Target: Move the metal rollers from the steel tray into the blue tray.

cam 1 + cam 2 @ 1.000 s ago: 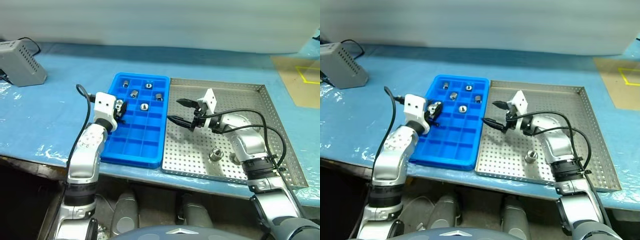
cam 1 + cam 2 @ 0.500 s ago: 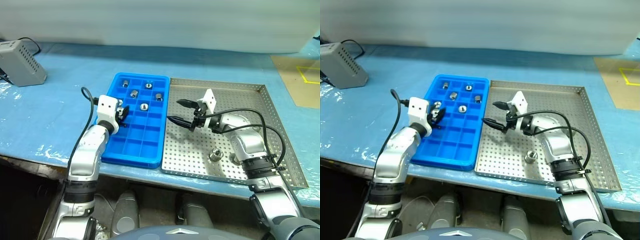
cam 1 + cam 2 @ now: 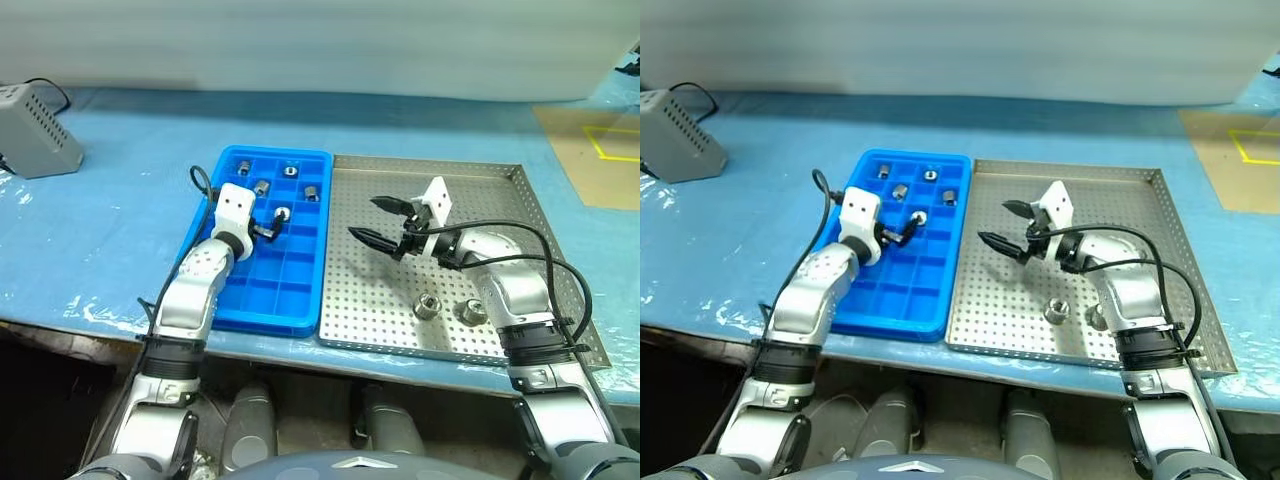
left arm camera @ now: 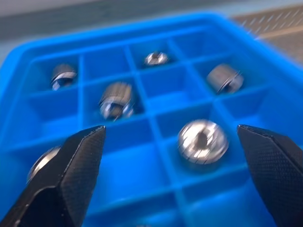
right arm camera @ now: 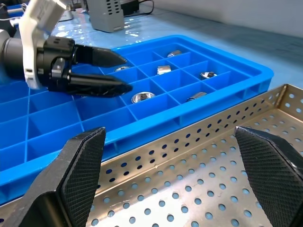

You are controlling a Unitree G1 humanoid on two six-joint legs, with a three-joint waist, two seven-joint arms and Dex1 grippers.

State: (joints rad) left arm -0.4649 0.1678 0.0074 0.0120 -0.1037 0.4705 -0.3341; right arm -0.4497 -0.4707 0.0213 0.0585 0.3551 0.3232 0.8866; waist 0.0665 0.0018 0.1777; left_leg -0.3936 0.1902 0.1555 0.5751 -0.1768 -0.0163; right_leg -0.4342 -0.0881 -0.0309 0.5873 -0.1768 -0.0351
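Shiny metal rollers (image 4: 202, 140) sit in glossy blue plastic tray (image 3: 300, 305) beside matt perforated steel tray (image 3: 370, 290).

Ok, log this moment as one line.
left claw: open over bright blue compartment tray | right claw: open, empty | perforated steel tray: three shiny metal rollers left

A table (image 3: 120, 230) covered in blue, seemingly plastic, sheeting carries the blue tray (image 3: 225, 305) and steel tray (image 3: 545, 240) touching side by side, a grey box (image 3: 35, 145) well apart.
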